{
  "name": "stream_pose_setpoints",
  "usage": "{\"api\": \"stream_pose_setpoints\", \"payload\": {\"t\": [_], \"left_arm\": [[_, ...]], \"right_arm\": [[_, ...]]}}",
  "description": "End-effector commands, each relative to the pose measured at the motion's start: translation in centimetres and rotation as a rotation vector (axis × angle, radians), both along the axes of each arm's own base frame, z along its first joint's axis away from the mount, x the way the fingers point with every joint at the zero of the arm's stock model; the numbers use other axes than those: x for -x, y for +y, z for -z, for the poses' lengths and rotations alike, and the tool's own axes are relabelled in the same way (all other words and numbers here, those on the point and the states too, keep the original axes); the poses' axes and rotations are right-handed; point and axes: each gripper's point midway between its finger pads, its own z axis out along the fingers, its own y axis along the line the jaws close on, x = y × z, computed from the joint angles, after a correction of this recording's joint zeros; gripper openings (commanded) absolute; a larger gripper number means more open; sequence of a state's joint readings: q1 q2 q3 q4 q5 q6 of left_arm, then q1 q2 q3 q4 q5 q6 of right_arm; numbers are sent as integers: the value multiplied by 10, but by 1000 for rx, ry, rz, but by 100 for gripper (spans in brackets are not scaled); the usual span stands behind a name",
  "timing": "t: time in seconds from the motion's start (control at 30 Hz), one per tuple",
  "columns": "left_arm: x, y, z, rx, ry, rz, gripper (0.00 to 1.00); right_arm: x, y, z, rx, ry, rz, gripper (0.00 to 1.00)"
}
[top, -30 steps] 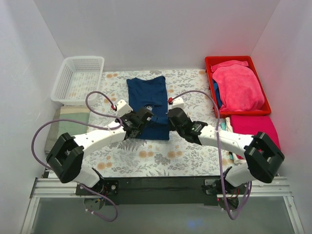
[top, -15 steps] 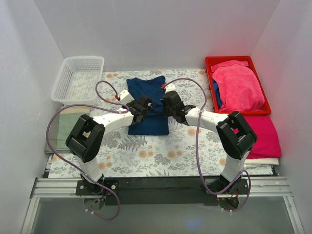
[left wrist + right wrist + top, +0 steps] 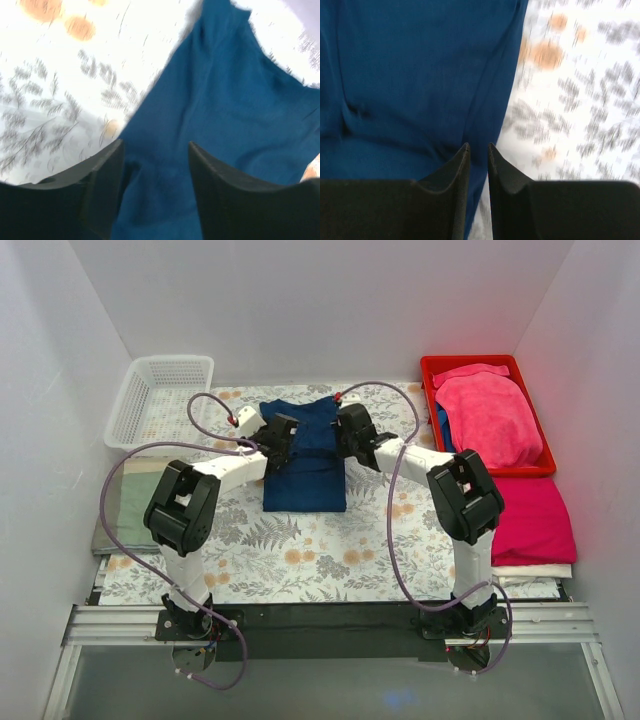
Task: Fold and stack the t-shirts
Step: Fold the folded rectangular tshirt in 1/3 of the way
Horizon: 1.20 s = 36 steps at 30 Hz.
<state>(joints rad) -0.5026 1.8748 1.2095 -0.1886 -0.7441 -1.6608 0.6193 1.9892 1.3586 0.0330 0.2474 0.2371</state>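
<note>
T-shirts are what we are working through, and the navy t-shirt (image 3: 305, 455) is the one under our claws. The left gripper (image 3: 155, 150) stands with its fingers spread wide over the blue cloth, nothing caught between them. The right gripper (image 3: 478, 147) is parted by only a slim gap at the shirt's 3 o'clock edge, and we see no cloth pinched in it.

Both claws hover above the far half of the shirt, toward 12 o'clock. It lies flat as a long narrow rectangle at the middle of the floral table cover (image 3: 330, 550), sleeves tucked in and chest print hidden. We judge that a fold is laid down and let go, so this shirt is partly folded, not finished.

At 3 o'clock a folded magenta shirt (image 3: 530, 515) rests, likely the stack's place. At 2 o'clock the red bin (image 3: 428, 365) holds rumpled pink shirts (image 3: 490, 420) that we take as not yet folded. A white basket (image 3: 170, 360) sits at 10 o'clock.

What is left, by our reckoning: one more fold here, the move to the stack, then the bin's shirts.
</note>
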Motion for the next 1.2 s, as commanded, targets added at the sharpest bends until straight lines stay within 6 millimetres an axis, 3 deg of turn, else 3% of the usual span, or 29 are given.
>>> {"api": "stream_pose_setpoints", "payload": {"t": [0.0, 0.07, 0.13, 0.23, 0.27, 0.3, 0.33, 0.4, 0.47, 0.5, 0.67, 0.93, 1.17], "left_arm": [[-44, -4, -55, 8, -158, 24, 56], [-50, -4, -66, -12, -174, 35, 57], [-49, -7, -74, -4, -181, 54, 58], [-35, -5, -70, -7, -144, 91, 58], [-30, -5, -68, -3, -132, 105, 58], [-24, -6, -63, 5, -113, 122, 58], [-12, -4, -49, 2, -73, 139, 58], [2, -4, -51, 22, -61, 170, 56], [19, -10, -36, 47, -4, 240, 50], [25, -13, -40, 66, -7, 260, 48], [51, -25, -18, 108, 68, 344, 40], [60, -27, 17, 84, 178, 345, 19], [51, -31, 23, 77, 192, 338, 12]], "right_arm": [[-41, 4, -40, -19, -65, 35, 27], [-48, 4, -45, -7, -61, 40, 27], [-50, 3, -62, -20, -88, 46, 27], [-36, 3, -62, -29, -67, 14, 27], [-29, 3, -59, -31, -52, 0, 27], [-17, -1, -42, -14, -11, -8, 27], [-9, -2, -44, -22, -4, -19, 27], [9, 0, -34, -21, 29, -39, 26], [30, -1, -21, -12, 66, -58, 26], [36, -1, -19, -12, 74, -64, 25], [64, 8, -4, 2, 100, -93, 25], [64, 25, 16, 15, 133, -121, 24], [46, 35, 22, 32, 117, -115, 24]]}}
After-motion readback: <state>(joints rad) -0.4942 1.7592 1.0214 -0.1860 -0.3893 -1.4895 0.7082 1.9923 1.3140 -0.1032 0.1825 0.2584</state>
